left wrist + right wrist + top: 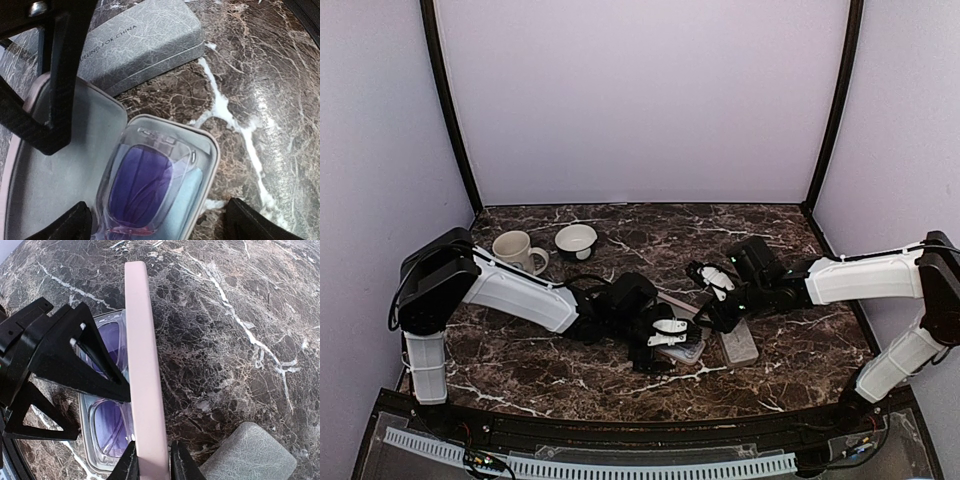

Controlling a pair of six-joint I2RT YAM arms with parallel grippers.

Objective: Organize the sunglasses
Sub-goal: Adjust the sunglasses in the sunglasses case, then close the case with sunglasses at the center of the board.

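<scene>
— Where are the sunglasses (142,187) at this moment?

— They lie inside the open pink case (212,155), on a light-blue cloth (187,200). The left gripper (157,222) hangs directly above them. Its fingers are spread wide (the glasses are seen between them) and it holds nothing.

— And the right gripper (152,465)?

— It is closed on the free edge of the lid (145,365), which stands upright just beside the glasses. The long axis of the glasses runs parallel to this edge, so I judge the lid can cover them fully when it folds down.

— Which arm matters for the coming move, then?

— The right one, I think, because it has the lid. But the left gripper is on the side where the lid must fall. In my opinion it should go up and away first, otherwise the lid meets its fingers.

— And the grey case (145,40)?

— It is closed and lies on the table (280,100) near the pink one. What is inside, I cannot tell.
</scene>
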